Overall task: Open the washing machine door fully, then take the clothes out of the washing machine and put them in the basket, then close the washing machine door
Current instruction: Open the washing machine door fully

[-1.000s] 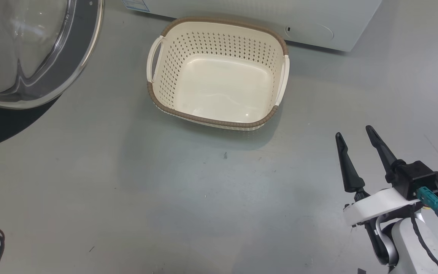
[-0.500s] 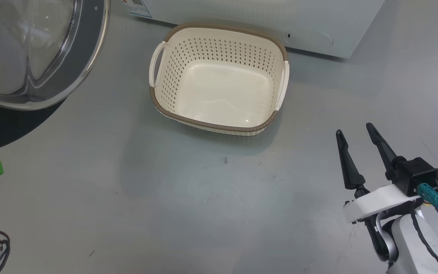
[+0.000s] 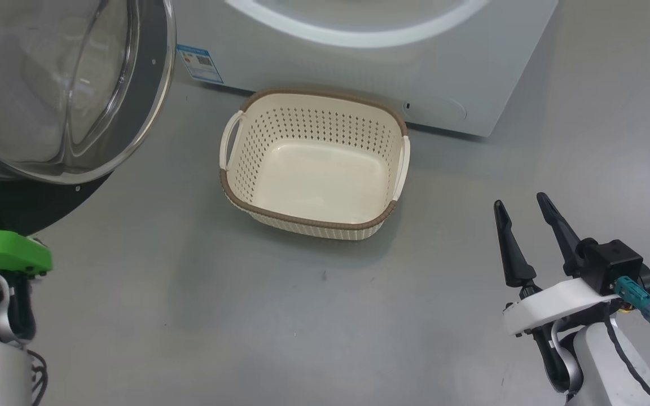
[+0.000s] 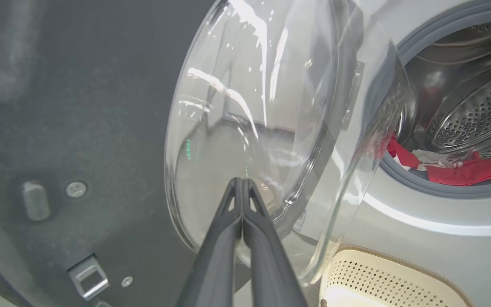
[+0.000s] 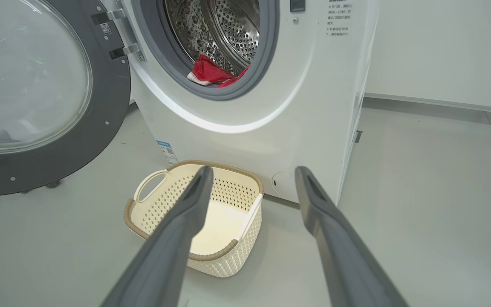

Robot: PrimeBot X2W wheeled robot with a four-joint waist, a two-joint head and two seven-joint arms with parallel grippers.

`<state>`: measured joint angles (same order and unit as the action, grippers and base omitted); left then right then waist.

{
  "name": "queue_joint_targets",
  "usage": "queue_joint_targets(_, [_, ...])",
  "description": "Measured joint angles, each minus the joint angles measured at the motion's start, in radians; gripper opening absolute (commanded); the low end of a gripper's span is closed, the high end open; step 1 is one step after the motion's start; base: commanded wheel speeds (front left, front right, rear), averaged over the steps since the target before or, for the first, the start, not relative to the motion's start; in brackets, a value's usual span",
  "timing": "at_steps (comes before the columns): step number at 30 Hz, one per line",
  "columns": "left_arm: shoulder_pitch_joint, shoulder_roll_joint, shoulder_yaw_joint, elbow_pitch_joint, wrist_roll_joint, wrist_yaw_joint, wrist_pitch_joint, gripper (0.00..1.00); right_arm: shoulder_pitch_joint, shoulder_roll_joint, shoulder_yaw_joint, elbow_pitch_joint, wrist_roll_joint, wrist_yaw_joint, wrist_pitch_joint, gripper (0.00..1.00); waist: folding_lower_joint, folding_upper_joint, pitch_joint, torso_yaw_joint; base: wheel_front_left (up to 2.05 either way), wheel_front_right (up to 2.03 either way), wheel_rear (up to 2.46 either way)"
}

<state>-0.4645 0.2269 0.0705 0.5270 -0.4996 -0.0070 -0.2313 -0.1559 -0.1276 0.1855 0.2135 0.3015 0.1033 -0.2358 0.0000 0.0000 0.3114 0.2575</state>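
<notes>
Two grippers are seen nearest: the right gripper [image 3: 520, 201], at 4 o'clock in the head view, is spread wide and empty; the left gripper [image 4: 242, 181] is pressed shut on nothing, tips close by the door [image 3: 153, 107], which stands open at 10 o'clock. The basket [image 3: 313, 223] is set empty toward 12 o'clock, before the washing machine [image 3: 359, 67]. Farthest, the clothes [image 5: 206, 70] are heaped at the lip of the drum [image 5: 228, 30]; being soft and light, they are best pinched at a raised fold.
</notes>
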Motion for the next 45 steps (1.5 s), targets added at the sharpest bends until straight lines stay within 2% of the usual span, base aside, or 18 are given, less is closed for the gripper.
queue_joint_targets(8, [0.078,-0.058,-0.079,-0.016,0.044,-0.025,0.0,0.0,0.005,0.014,-0.019,0.029,0.019,0.0,-0.008,1.0,0.0,0.0,-0.086,-0.029,0.0,0.0,0.0])
queue_joint_targets(21, [0.191,-0.099,-0.208,-0.055,0.093,-0.078,-0.001,0.0,0.03,0.026,-0.034,0.034,0.023,0.0,-0.009,1.0,0.0,0.0,-0.181,-0.118,0.0,0.0,0.0])
queue_joint_targets(29, [0.226,-0.129,-0.246,-0.098,0.119,-0.078,-0.009,0.0,0.054,0.026,-0.05,0.028,0.023,-0.001,-0.012,1.0,0.0,0.0,-0.215,-0.168,0.0,0.0,0.0])
queue_joint_targets(39, [0.272,-0.144,-0.266,-0.132,0.141,-0.078,-0.017,0.0,0.066,0.032,-0.065,0.007,0.024,-0.002,-0.012,1.0,0.0,0.0,-0.232,-0.194,0.0,0.0,0.0])
queue_joint_targets(40, [0.279,-0.144,-0.268,-0.136,0.143,-0.078,-0.017,0.05,0.07,0.033,-0.067,0.004,0.024,-0.002,-0.012,1.0,0.0,0.0,-0.233,-0.196,0.0,0.0,0.0])
queue_joint_targets(42, [0.29,-0.146,-0.269,-0.141,0.148,-0.078,-0.017,0.92,0.078,0.033,-0.069,0.0,0.024,-0.002,-0.012,1.0,0.0,0.0,-0.234,-0.199,0.0,0.0,0.0])
queue_joint_targets(43, [0.296,-0.147,-0.269,-0.143,0.149,-0.077,-0.018,1.0,0.083,0.033,-0.07,-0.001,0.024,-0.002,-0.012,1.0,0.0,0.0,-0.235,-0.2,0.0,0.0,0.0])
queue_joint_targets(45, [0.307,-0.148,-0.269,-0.145,0.15,-0.073,-0.018,1.0,0.086,0.033,-0.071,-0.003,0.023,-0.002,-0.012,1.0,0.0,0.0,-0.235,-0.201,0.0,0.0,0.0])
